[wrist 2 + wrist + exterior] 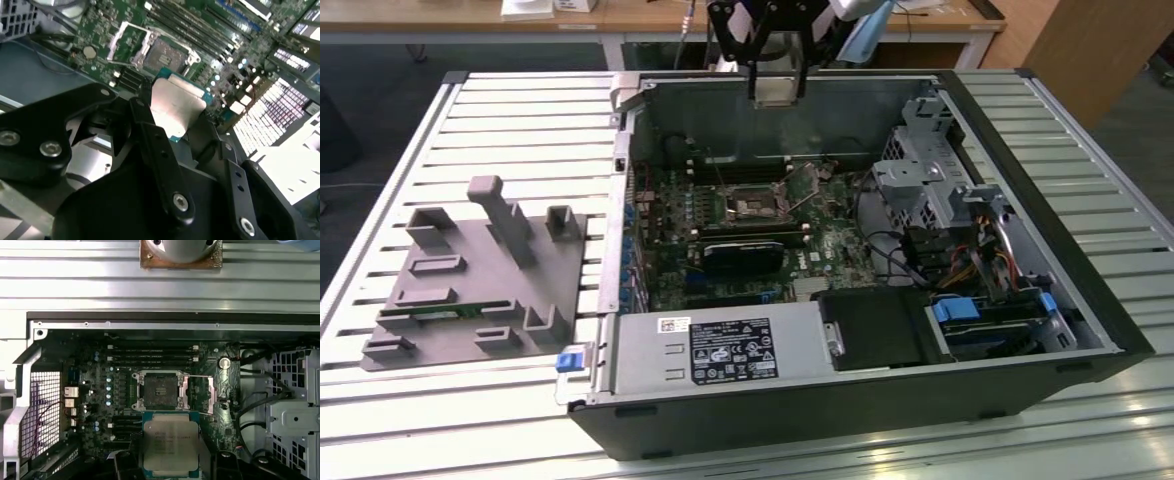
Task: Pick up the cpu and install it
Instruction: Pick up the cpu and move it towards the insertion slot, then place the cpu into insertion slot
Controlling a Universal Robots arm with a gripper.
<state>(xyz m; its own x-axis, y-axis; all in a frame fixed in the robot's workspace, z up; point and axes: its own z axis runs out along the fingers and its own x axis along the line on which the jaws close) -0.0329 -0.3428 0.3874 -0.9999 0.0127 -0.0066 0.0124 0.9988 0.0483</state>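
Your gripper (172, 462) is pinching the cpu (170, 440) by 2 opposite edges, 1 of the fingers (150, 132) on each side, metal top facing the wrist cameras. It hangs over the open computer case (854, 415), clear of the motherboard (667, 210). In the first wrist view the open socket (160, 390) lies just beside the chip's edge, on the memory slots' (150, 355) side, not under it

Gripper (775, 78): black angular link bars, top centre of exterior view. Fingers (159, 150) in second wrist view: flat black bars, silver screws (180, 201) at joints, small holes.
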